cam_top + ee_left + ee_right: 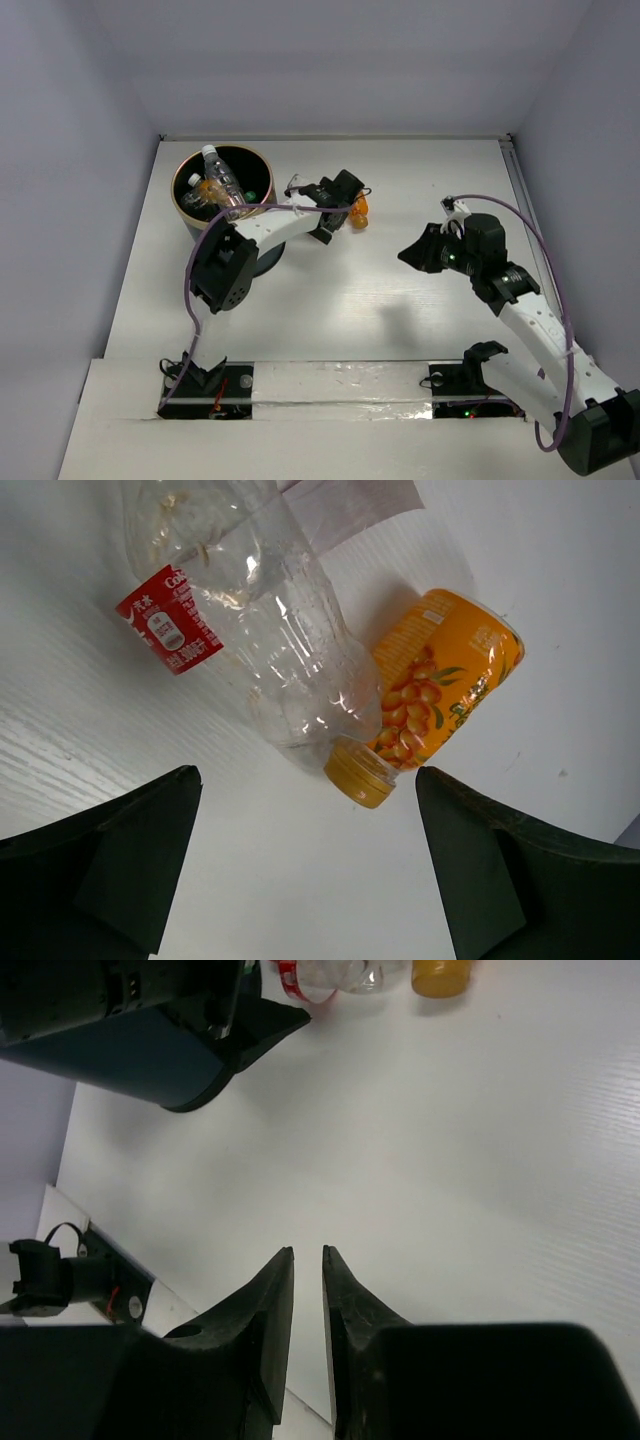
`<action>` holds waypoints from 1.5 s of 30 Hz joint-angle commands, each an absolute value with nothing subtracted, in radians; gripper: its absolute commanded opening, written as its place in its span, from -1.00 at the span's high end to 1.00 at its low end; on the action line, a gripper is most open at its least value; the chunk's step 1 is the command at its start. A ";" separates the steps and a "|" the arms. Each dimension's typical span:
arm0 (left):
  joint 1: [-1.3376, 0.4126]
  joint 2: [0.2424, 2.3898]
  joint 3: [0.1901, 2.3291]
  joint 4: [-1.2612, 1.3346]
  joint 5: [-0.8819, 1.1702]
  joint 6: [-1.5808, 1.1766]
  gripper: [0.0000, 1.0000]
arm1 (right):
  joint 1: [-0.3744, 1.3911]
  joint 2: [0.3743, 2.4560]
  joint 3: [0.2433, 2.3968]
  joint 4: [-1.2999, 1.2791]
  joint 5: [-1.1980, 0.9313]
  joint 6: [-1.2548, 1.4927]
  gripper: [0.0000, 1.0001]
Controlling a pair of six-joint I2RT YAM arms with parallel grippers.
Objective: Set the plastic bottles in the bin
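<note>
Looking down from overhead, you see the left gripper [335,207] at top centre, nearer than the right to an orange bottle [357,212]; the bin [177,195], upper left, holds several bottles [222,183]. Left wrist view: jaws spread wide, empty; a clear bottle [290,650] lies diagonally ahead, cap at lower centre, touching the orange one. Right wrist view: the right gripper [307,1256], almost closed, empty, over white table [480,1160].

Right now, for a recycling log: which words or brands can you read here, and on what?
"Co", cut off: red label of the clear bottle; remaining print blurred.
Orange bottle: berry picture, lettering too small to read.
Bottles in the bin: too small to read.
</note>
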State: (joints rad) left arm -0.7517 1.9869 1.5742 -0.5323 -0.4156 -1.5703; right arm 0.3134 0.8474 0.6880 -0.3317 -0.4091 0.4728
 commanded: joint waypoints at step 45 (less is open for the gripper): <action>-0.695 2.089 1.557 -0.437 -0.442 -1.589 0.35 | 0.316 1.051 0.980 -0.385 -0.342 0.468 -0.40</action>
State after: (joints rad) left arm -0.6861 2.1174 1.5711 -0.4492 -0.4221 -1.5917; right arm 0.3141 1.0042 0.9062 -0.3958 -0.3996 0.4946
